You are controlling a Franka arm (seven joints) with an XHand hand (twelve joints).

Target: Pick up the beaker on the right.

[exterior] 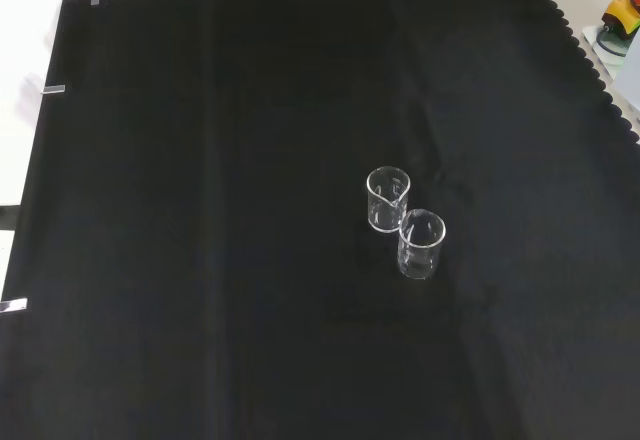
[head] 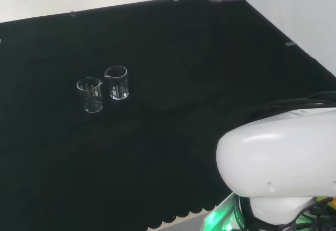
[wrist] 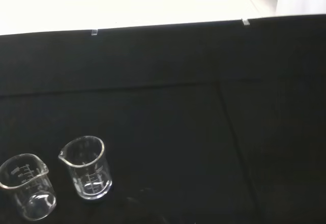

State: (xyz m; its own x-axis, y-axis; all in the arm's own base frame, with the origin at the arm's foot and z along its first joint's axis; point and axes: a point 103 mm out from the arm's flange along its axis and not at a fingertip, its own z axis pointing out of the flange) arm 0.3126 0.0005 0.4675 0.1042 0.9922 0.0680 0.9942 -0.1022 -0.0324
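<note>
Beakers: right beaker standing upright at head view's centre-left, touching left beaker, complicating access; hand open and empty.

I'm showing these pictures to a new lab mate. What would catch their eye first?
Two small clear glass beakers standing upright and close together on the black cloth: in the head view, one beaker left of the other beaker. Next, the arm's big white link at that view's lower right.
</note>
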